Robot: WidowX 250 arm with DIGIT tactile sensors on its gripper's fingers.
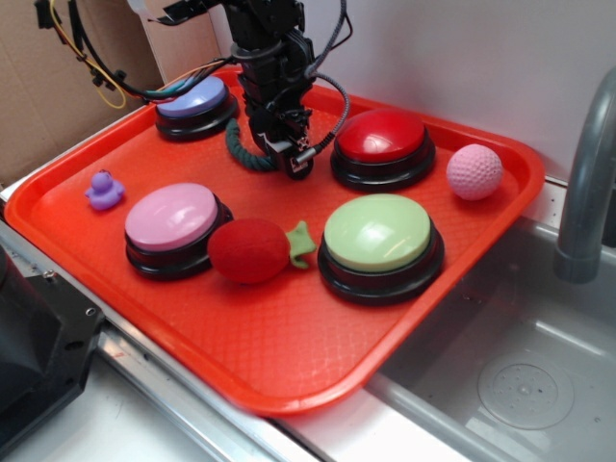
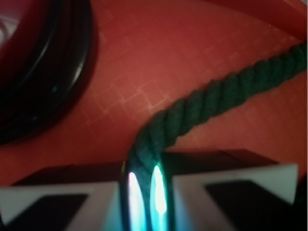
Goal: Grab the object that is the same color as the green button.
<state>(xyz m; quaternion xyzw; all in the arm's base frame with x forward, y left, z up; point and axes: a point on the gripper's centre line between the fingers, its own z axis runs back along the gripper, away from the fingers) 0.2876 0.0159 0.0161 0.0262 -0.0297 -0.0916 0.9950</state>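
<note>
The object, a dark green twisted rope piece (image 1: 243, 150), lies curved on the red tray (image 1: 289, 346) between the purple and red buttons. In the wrist view the rope (image 2: 216, 96) runs from the upper right down into the jaws. My gripper (image 1: 292, 162) stands over the rope's right end, and in the wrist view the gripper (image 2: 144, 192) is shut on that end, pinched tight between the two fingers. The pale green button (image 1: 378, 234) sits on its black base at the tray's front right, apart from the gripper.
A red button (image 1: 382, 137) stands just right of the gripper, its black base (image 2: 43, 82) close by in the wrist view. A purple button (image 1: 192, 99), pink button (image 1: 171, 218), red plush strawberry (image 1: 250, 250), purple duck (image 1: 103, 191) and pink ball (image 1: 474, 172) share the tray. A steel sink (image 1: 520, 385) lies right.
</note>
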